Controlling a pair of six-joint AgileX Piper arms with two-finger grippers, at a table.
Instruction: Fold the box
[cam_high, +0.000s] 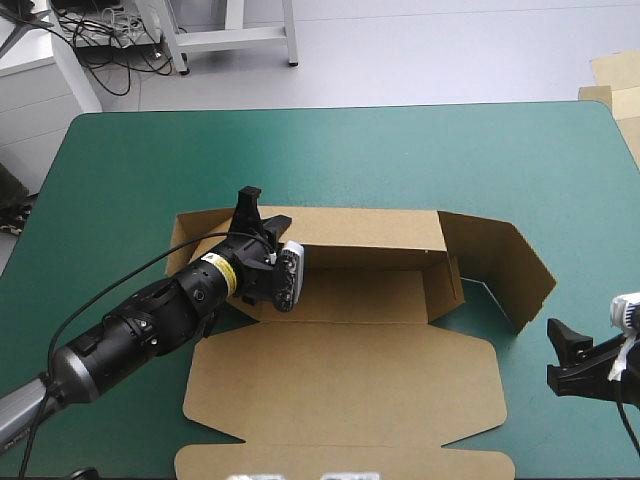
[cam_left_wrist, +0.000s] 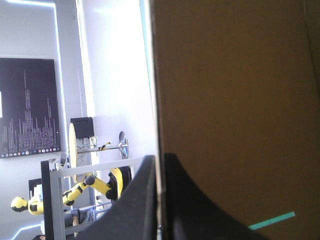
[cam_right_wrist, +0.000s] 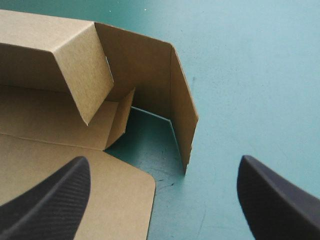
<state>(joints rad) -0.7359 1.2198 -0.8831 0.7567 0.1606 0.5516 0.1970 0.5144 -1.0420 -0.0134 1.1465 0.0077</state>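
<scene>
Brown box, walls partly raised

box: 1 | tools: 2, left tool, right tool | teal-green table: 1

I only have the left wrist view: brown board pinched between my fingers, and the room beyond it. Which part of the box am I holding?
Observer: The left gripper is clamped on the top edge of the far wall of the box, near the wall's left end. That wall stands raised.
Operator: Where is the right gripper?
Observer: The right gripper is open and off the box, over the table beside the box's right end.
Operator: Is that right end tucked in?
Observer: No. The end flap stands upright but is swung outward, with bare teal-green cover showing inside it.
</scene>
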